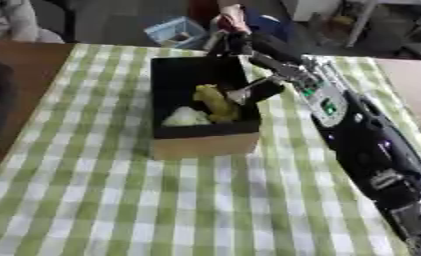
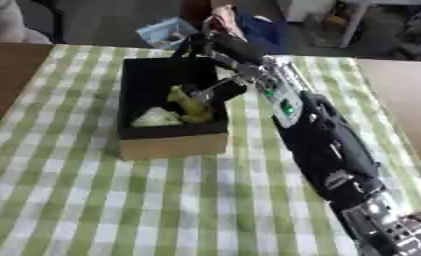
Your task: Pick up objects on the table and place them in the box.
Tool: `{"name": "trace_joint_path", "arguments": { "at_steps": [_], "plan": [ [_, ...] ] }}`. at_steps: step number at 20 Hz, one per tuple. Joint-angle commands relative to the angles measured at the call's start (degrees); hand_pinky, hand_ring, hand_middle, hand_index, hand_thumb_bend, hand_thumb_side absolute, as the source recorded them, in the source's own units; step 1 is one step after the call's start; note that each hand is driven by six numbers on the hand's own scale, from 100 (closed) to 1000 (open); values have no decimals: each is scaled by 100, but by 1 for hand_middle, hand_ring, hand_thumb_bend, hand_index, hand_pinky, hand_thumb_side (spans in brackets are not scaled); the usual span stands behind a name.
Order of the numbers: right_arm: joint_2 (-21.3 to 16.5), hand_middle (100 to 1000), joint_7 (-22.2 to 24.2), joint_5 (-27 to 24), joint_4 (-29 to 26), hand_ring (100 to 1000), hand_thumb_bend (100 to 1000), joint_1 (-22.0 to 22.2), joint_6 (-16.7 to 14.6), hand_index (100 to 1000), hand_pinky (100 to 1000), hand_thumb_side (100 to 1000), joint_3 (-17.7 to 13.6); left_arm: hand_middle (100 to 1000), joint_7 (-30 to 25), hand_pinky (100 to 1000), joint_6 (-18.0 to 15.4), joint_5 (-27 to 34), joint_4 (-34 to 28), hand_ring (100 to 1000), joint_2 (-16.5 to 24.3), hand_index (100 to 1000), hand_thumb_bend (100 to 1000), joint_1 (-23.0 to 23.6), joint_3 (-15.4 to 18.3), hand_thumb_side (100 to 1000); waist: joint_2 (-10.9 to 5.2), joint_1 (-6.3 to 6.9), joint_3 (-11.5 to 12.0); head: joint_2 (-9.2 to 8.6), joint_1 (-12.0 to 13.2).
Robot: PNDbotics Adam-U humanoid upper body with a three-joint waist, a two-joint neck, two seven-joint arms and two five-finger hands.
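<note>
A green-and-white checked tablecloth (image 1: 117, 200) covers the table. On it stands an open cardboard box (image 1: 205, 145), black inside, holding a yellow-green object (image 1: 215, 102) and a pale whitish object (image 1: 186, 117) near its front wall. The robot's right arm reaches from the lower right to the box's right rim, where its right hand (image 1: 253, 92) is blurred; whether its fingers hold anything cannot be told.
</note>
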Motion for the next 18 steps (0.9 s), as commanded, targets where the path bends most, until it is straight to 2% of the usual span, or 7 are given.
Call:
{"name": "trace_joint_path", "arguments": {
  "at_steps": [1, 5, 6, 7, 9, 13, 18],
  "plan": [
    [-688, 721, 18, -1127, -938, 662, 149, 226, 192, 813, 750, 239, -52, 540, 106, 608, 15, -43, -27, 495, 72, 747, 224, 13, 131, 389, -69, 31, -59, -98, 82],
    [-1270, 689, -87, -2382, -1994, 629, 100, 984, 689, 792, 739, 240, -315, 539, 235, 606, 12, -14, 2, 494, 46, 744, 214, 131, 215, 398, -54, 39, -129, -131, 180],
    [-1365, 683, -138, -2627, -2185, 620, 100, 1185, 856, 787, 735, 301, -415, 538, 270, 606, 10, -9, 15, 494, 38, 744, 211, 169, 239, 399, -52, 45, -146, -132, 193],
    [-1433, 669, -190, -2881, -2347, 613, 100, 1382, 992, 782, 731, 269, -503, 537, 305, 605, 10, -7, 29, 493, 32, 743, 201, 212, 265, 405, -50, 48, -164, -136, 212],
    [-1544, 659, -276, -3309, -2599, 605, 100, 1771, 1208, 776, 728, 286, -690, 533, 388, 601, 6, -4, 53, 490, 14, 740, 192, 312, 335, 412, -42, 49, -194, -151, 247],
    [-1592, 640, -392, -3738, -2865, 591, 100, 2376, 1499, 763, 721, 326, -1010, 523, 503, 595, 3, -13, 87, 482, -60, 735, 185, 507, 463, 430, -4, 62, -288, -147, 303],
    [-1396, 627, -517, -3907, -3078, 580, 100, 2915, 1671, 751, 718, 352, -1323, 515, 428, 591, -47, -93, 97, 474, -150, 734, 182, 655, 507, 441, 27, 93, -327, -71, 352]
  ]
}}
